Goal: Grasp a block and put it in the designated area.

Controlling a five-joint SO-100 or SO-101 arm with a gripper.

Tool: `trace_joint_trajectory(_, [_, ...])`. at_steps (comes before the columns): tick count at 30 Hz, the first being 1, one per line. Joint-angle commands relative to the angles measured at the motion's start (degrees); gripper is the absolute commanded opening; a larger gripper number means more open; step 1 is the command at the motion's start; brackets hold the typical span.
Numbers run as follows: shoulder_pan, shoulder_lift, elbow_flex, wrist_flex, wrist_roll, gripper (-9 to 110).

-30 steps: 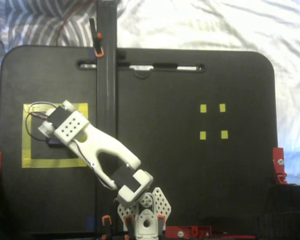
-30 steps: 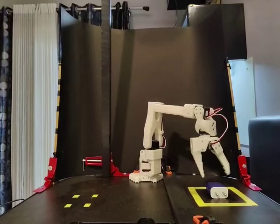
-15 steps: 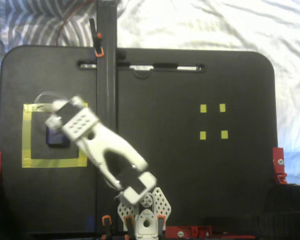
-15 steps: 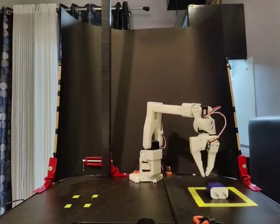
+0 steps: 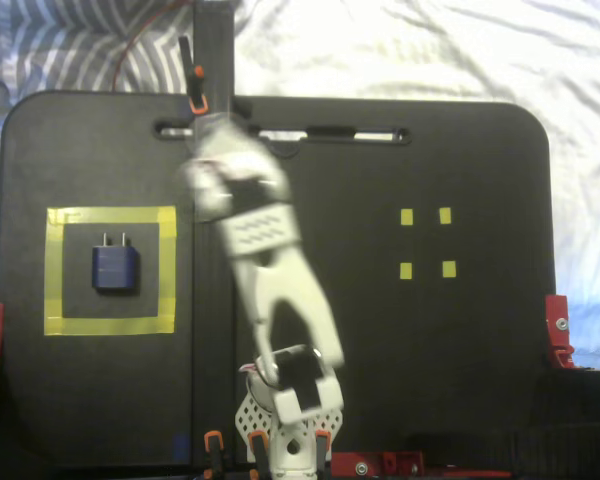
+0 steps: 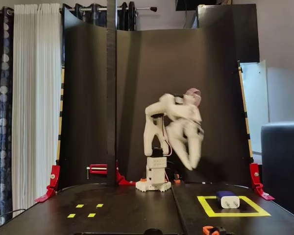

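You are looking at the block [image 5: 114,268] lying flat inside the designated area [image 5: 52,270], on the black board, with its two silver prongs pointing toward the far edge in the view from above; in the front view it [image 6: 228,199] is sitting inside the yellow outline [image 6: 208,207] with the prongs facing the camera. Nothing is touching it, so I am judging that the placing step is done. The arm [image 5: 280,300] is appearing blurred in both fixed views, well apart from the block and raised over the middle of the board. The gripper [image 5: 220,165] is smeared by motion, but its fingers are together. The four small yellow squares [image 5: 426,243] are lying bare on the other side.
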Motion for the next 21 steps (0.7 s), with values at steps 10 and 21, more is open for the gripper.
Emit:
trace_joint_trajectory(10, [13.8, 22.2, 17.8, -27.3, 26.6, 0])
trace_joint_trajectory(21, [16.3, 44.2, 52.3, -55.8, 32.6, 0])
